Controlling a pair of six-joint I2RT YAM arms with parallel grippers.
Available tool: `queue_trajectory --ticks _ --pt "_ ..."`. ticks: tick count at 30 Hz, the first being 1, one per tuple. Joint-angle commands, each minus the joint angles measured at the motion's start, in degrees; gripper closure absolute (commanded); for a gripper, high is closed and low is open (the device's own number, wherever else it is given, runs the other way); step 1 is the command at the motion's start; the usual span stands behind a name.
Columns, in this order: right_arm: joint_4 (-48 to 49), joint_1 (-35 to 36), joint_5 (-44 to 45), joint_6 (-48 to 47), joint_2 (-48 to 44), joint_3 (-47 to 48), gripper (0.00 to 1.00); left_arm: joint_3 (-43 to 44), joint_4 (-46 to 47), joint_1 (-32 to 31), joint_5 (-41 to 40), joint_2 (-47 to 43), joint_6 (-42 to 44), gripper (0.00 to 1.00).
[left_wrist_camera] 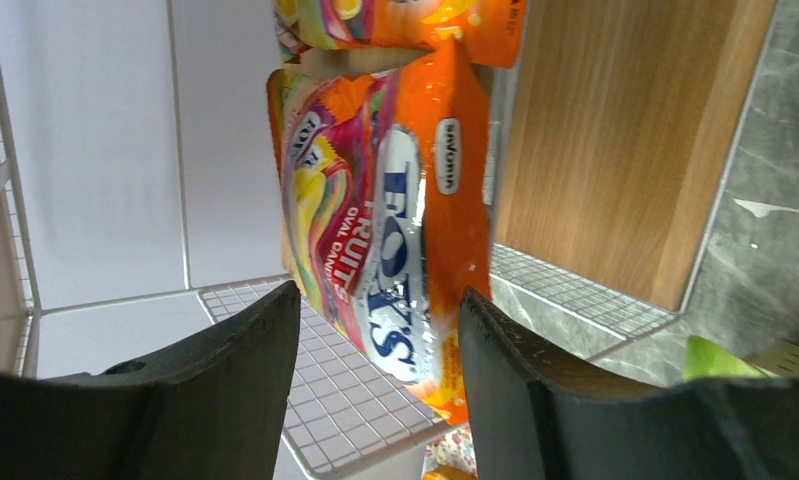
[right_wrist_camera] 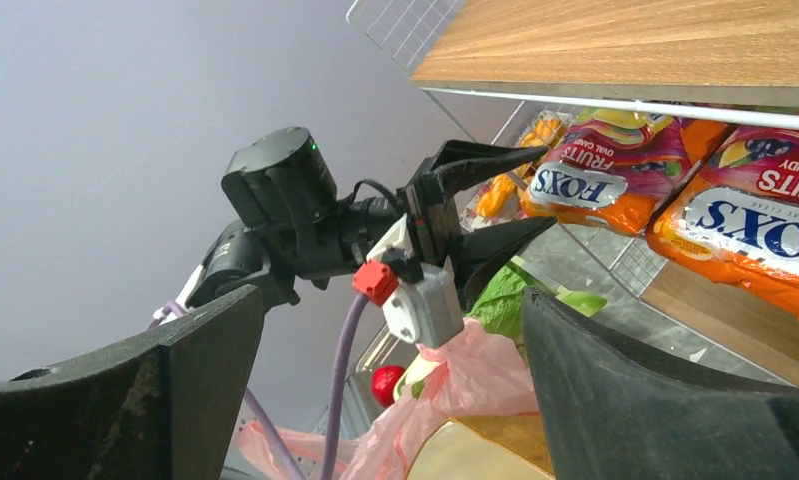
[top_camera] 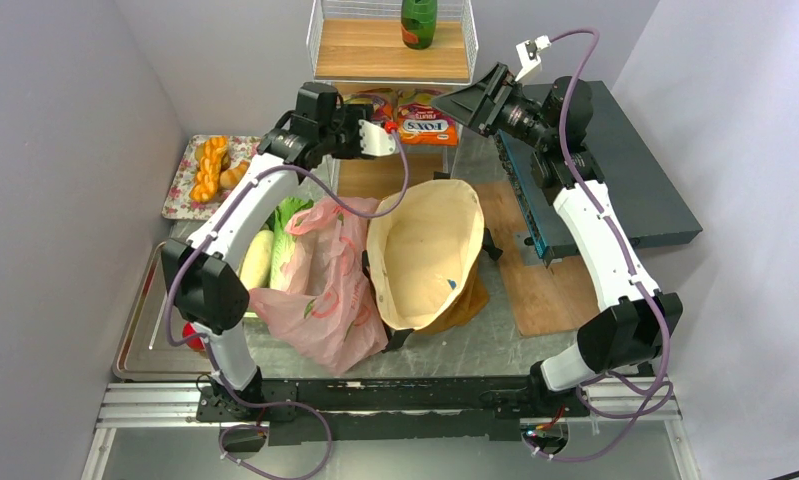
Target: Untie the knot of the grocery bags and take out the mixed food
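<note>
snack packets [top_camera: 425, 125] are shelved at twelve o'clock; tote [top_camera: 425, 250] seems emptied; greens [top_camera: 290, 225] are left beside pink bag [top_camera: 320, 295] at nine; left pincer [right_wrist_camera: 540, 190] is held part open and right pincer [right_wrist_camera: 393, 300] wide, both empty.

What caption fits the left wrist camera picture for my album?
Left hand open before an orange printed candy packet on a white wire shelf.

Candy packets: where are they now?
Top view, far centre: the candy packets lie on the wire rack's lower level, under the shelf holding the green bottle, between the left gripper and right gripper.
</note>
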Motion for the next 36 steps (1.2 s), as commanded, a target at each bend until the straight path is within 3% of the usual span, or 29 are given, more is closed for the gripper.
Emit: queue_trajectory --ticks 1,6,11,15,19,23,26,29,33,36 --pt "2.27 -0.22 -1.56 -0.61 -0.10 1.44 0.00 4.55 -0.78 1.05 2.62 1.12 -3.59 0.37" --pt "-1.10 -0.14 -2.79 -6.29 -1.41 -0.12 0.00 0.31 -0.99 0.98 7.62 -5.55 -9.34 0.21" --pt "-6.08 -0.14 -4.23 -14.09 -2.26 0.65 0.00 3.30 -10.79 0.89 17.17 -10.14 -20.34 0.01" --pt "-13.18 -0.12 -3.94 -23.09 -2.84 3.61 0.00 1.69 -16.61 0.90 22.78 -15.27 -24.67 0.01" --pt "-18.60 -0.13 -3.68 -31.81 -6.22 2.77 0.00 -0.92 -18.84 0.89 22.05 -19.84 -31.69 0.01" --pt "-23.03 -0.15 -3.02 -38.81 -11.17 -0.57 0.00 7.17 -29.53 1.48 17.00 -17.35 -38.86 0.01" --pt "-26.87 -0.08 -1.74 -43.28 -14.27 -2.56 0.00 13.82 -38.84 4.43 18.56 -14.16 -43.87 0.01" --pt "-29.19 -0.13 -1.07 -46.19 -17.65 -5.35 0.00 13.11 -40.99 9.33 20.75 -14.76 -50.70 0.01" --pt "-31.06 -0.10 2.64 -47.01 -21.46 -8.79 0.00 6.17 -38.65 11.96 9.26 -20.53 -53.54 0.01" --pt "-34.57 -0.12 6.51 -47.27 -23.87 -9.30 0.00 4.03 -39.32 15.82 5.72 -23.49 -54.08 0.01"
